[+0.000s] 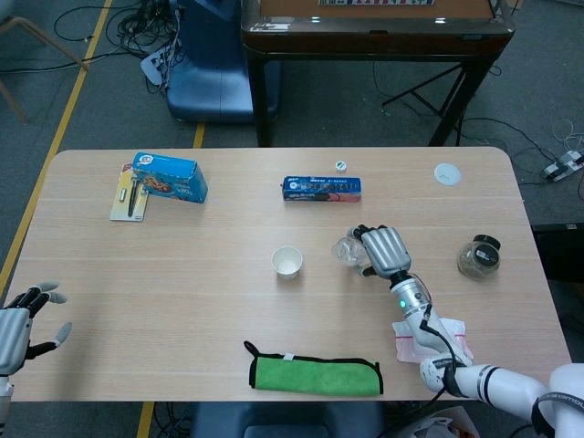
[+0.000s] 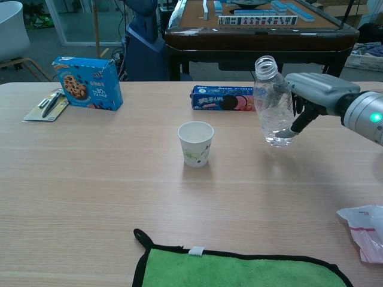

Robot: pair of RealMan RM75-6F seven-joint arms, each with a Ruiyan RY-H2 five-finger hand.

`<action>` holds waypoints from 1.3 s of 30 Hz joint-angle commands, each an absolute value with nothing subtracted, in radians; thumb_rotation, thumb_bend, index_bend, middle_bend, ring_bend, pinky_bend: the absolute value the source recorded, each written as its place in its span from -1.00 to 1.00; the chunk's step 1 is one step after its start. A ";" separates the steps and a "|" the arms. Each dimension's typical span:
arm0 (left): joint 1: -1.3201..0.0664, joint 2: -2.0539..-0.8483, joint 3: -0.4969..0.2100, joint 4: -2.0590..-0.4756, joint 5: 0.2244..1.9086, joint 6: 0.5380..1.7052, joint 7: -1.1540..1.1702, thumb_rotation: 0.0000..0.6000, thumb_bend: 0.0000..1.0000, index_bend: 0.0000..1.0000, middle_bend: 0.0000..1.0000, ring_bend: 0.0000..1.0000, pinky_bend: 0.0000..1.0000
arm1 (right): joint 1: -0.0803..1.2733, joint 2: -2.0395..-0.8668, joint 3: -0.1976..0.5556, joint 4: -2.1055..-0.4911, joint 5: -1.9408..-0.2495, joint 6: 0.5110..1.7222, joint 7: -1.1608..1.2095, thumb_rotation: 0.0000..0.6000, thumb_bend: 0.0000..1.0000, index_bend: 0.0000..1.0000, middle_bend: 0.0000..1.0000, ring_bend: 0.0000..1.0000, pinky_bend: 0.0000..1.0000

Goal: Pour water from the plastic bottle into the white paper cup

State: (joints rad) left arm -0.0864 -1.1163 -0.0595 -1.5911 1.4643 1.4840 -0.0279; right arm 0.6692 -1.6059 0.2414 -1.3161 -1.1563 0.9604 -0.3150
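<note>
The fingers [image 2: 286,95] of the right hand [image 2: 308,94] wrap the body of the clear, uncapped plastic bottle [image 2: 273,103], with the thumb hooked under near its base; the grip looks firm. The bottle hangs clear of the light wooden table [image 2: 90,179], roughly upright with its open neck leaning slightly toward the robot's left. The small white paper cup [image 2: 195,143] stands upright on the table to the left of the bottle and lower, apart from it. In the head view the left hand [image 1: 18,324] hovers above the table's near left corner with fingers spread, holding nothing.

The step in hand seems to be carrying the bottle over the cup. To do it well, bring the neck directly above the cup's rim before tipping, keep it low, and roll the wrist slowly so that the water arrives as 1 thin stream. The cup is light and unsupported, so any contact from the bottle could topple it.
</note>
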 commanded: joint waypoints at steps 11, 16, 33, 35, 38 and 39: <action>-0.085 -1.109 -0.061 -1.595 1.465 1.488 -0.038 1.00 -0.51 -0.18 -0.47 -0.31 0.18 | 0.809 -1.637 0.295 -1.319 -0.912 0.946 -0.659 1.00 -0.58 0.20 0.25 0.00 -0.06; -0.084 -1.109 -0.061 -1.595 1.468 1.490 -0.034 1.00 -0.51 -0.18 -0.46 -0.31 0.18 | 0.843 -1.652 0.294 -1.300 -0.862 0.952 -0.724 1.00 -0.58 0.20 0.25 0.00 -0.06; -0.086 -1.110 -0.060 -1.596 1.471 1.491 -0.026 1.00 -0.51 -0.18 -0.47 -0.31 0.18 | 0.938 -1.672 0.248 -1.261 -0.765 0.982 -0.945 1.00 -0.57 0.20 0.25 0.00 -0.06; -0.085 -1.110 -0.060 -1.597 1.472 1.491 -0.026 1.00 -0.51 -0.18 -0.47 -0.31 0.18 | 0.948 -1.678 0.247 -1.258 -0.741 0.986 -0.971 1.00 -0.57 0.20 0.25 0.00 -0.06; -0.085 -1.108 -0.061 -1.599 1.472 1.493 -0.028 1.00 -0.51 -0.18 -0.47 -0.31 0.18 | 0.964 -1.689 0.245 -1.252 -0.699 0.993 -1.014 1.00 -0.57 0.20 0.25 0.00 -0.06; -0.085 -1.108 -0.061 -1.599 1.472 1.493 -0.028 1.00 -0.51 -0.18 -0.47 -0.31 0.18 | 0.967 -1.691 0.244 -1.250 -0.692 0.995 -1.022 1.00 -0.57 0.20 0.25 0.00 -0.06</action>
State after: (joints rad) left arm -0.0847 -1.1077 -0.0608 -1.5993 1.4720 1.4935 -0.0282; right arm 0.9581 -1.6845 0.2461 -1.2542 -0.7053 0.9899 -1.0081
